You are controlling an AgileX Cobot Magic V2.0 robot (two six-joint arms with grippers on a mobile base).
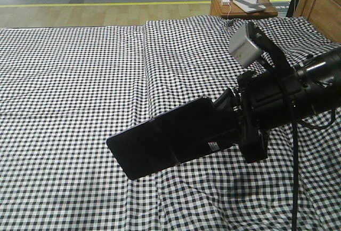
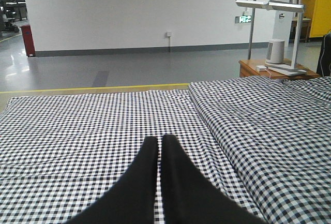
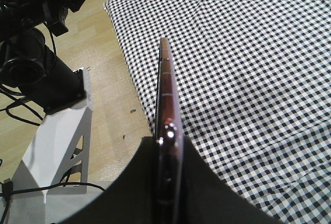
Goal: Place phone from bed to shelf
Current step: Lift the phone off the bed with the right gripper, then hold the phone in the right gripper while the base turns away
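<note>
Above the bed (image 1: 74,71), the phone (image 1: 165,140) hangs clear of it, one end clamped in the right gripper (image 1: 228,118). Stiff, light and glossy, it will probably slip easily, so squeezing its flat faces suits it. The left gripper (image 2: 159,154) is closed on nothing.

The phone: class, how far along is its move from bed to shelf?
Done: the phone is off the bed, held in the air above it. In hand: the right claw grips one end of it; the left claw is shut, empty. Left: carrying and placing it; no shelf shows in any view.
</note>
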